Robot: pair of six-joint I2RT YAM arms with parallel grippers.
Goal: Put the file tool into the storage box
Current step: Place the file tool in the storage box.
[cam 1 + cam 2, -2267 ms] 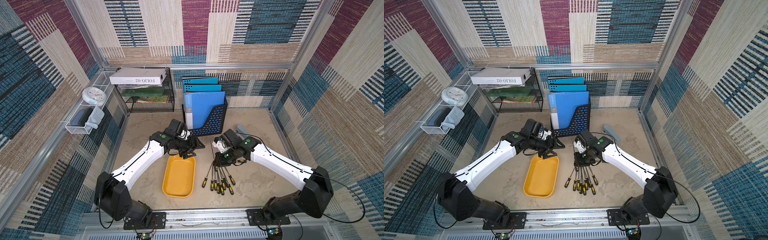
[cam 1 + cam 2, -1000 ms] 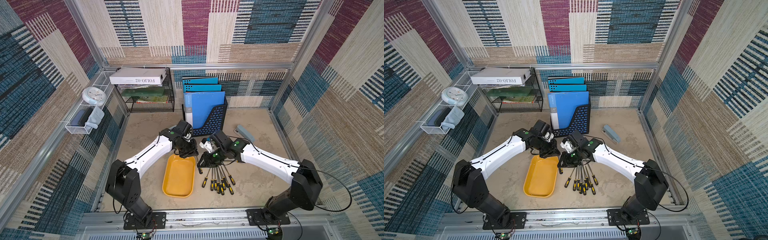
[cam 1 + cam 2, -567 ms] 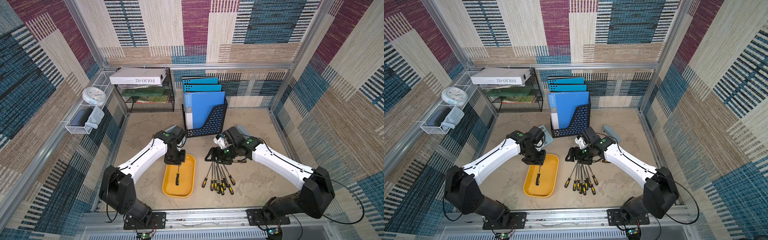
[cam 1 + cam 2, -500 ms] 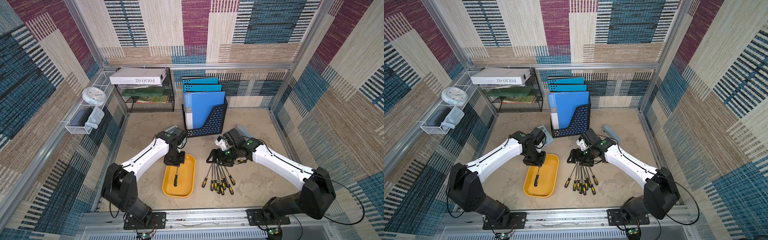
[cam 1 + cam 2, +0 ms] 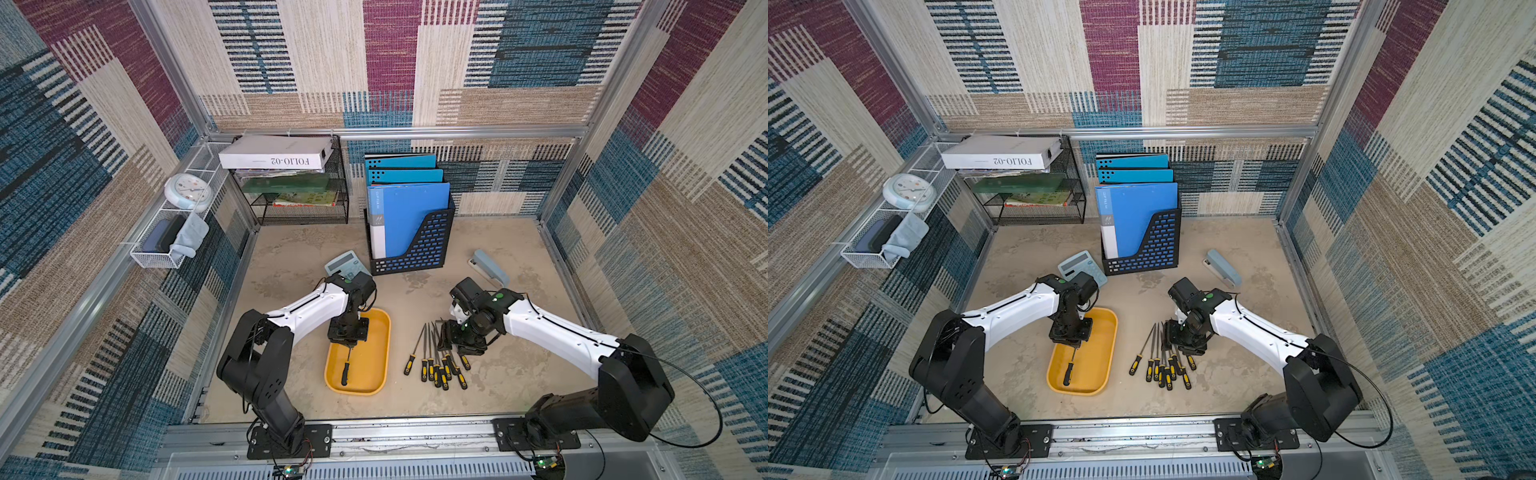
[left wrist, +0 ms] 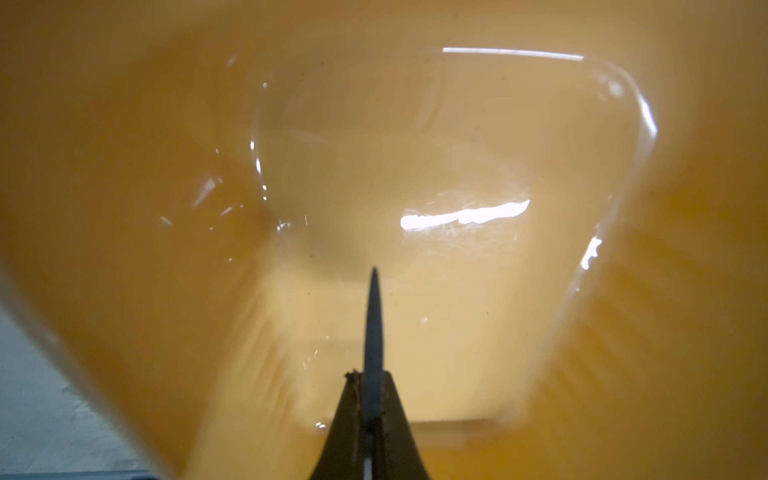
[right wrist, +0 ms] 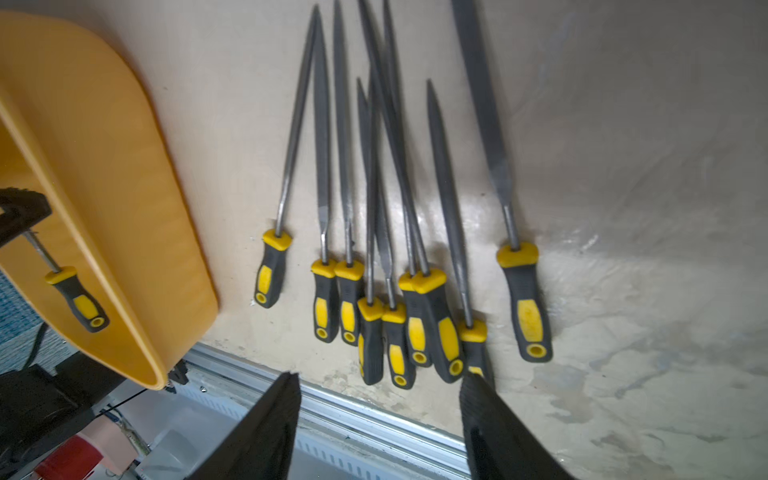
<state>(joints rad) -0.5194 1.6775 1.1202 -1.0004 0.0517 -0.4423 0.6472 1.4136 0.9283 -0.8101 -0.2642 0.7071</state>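
The yellow-and-black-handled steel file [image 5: 345, 371] is inside the shallow orange-yellow plastic storage box [image 5: 372, 361], its blade clenched in the left gripper [image 5: 348, 341]; placement appears nearly done, and the next move calls for release. The left wrist view shows that pinch; the right wrist view shows the right gripper [image 7: 380, 376] spread and empty above loose files [image 7: 324, 299].

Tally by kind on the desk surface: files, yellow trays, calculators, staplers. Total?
Files: 11 (10 loose files, 1 held file in the shut left claw)
storage box: 1
calculator: 1
stapler: 1
Total: 14
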